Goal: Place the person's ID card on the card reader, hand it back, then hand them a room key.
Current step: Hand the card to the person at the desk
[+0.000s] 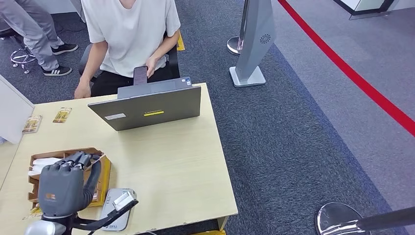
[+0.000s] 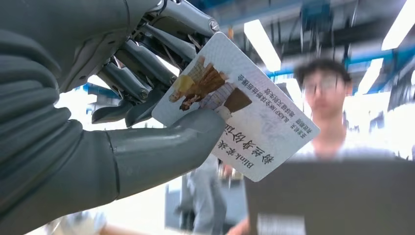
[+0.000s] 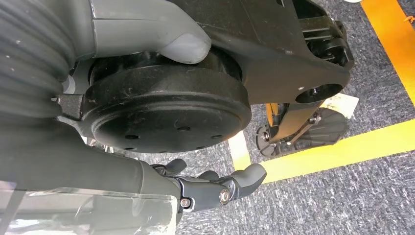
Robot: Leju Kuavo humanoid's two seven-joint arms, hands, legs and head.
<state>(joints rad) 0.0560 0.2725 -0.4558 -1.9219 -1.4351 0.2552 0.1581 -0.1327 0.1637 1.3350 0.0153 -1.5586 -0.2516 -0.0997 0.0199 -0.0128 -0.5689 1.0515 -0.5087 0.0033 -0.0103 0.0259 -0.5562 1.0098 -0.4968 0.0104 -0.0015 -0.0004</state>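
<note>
My left hand (image 1: 63, 186) is raised over the near left part of the table, its back toward the head camera. In the left wrist view this hand (image 2: 147, 98) pinches the white ID card (image 2: 244, 112) between thumb and fingers; the card carries a photo and printed text. The grey card reader (image 1: 116, 213) lies flat on the table just right of the hand. The person (image 1: 129, 34) sits behind the laptop, holding a dark phone (image 1: 140, 75). My right hand (image 3: 215, 188) hangs beside my body over the carpet, fingers loosely apart and holding nothing.
A grey laptop (image 1: 149, 105) stands open at the table's far edge, its back to me. A wooden box (image 1: 68, 155) with cards sits under my left hand. Two gold-patterned cards (image 1: 62, 115) lie at the far left. A white partition (image 1: 12, 112) borders the left side.
</note>
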